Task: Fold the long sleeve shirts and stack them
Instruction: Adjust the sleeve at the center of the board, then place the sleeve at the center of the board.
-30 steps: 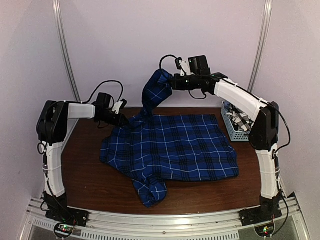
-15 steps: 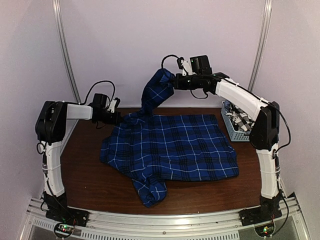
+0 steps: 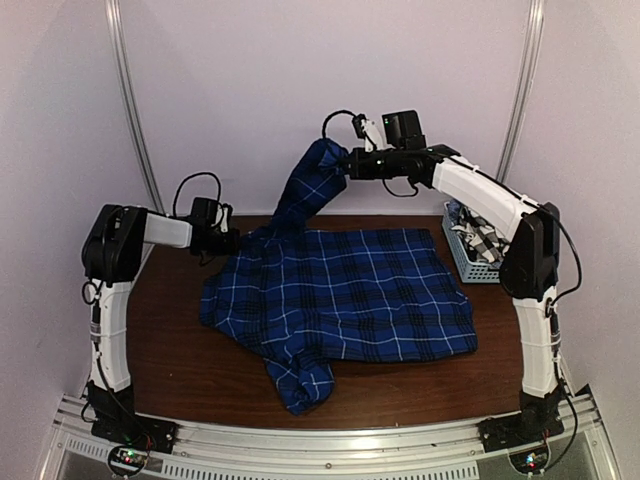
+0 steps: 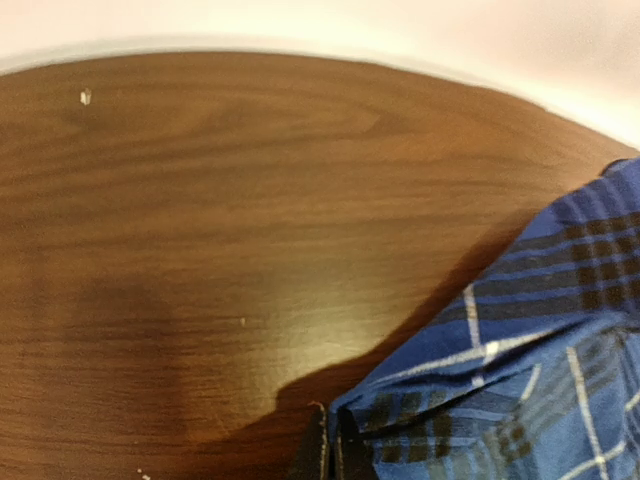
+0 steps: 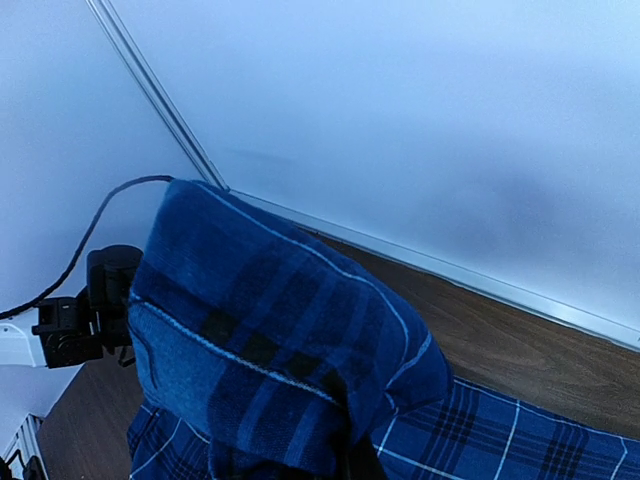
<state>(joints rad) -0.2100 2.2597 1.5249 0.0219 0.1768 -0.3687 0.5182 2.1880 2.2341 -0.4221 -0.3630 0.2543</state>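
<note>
Top external: blue plaid shirt [image 3: 340, 290] spread (corner raised).

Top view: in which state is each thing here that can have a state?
blue plaid shirt: spread unfolded on the table, one sleeve lifted, near sleeve bunched.
left fingers: shut on the blue plaid shirt's far-left edge, low.
right fingers: shut on the lifted sleeve, high above the table.
grey basket: upright, holding a crumpled black-and-white check shirt.
</note>
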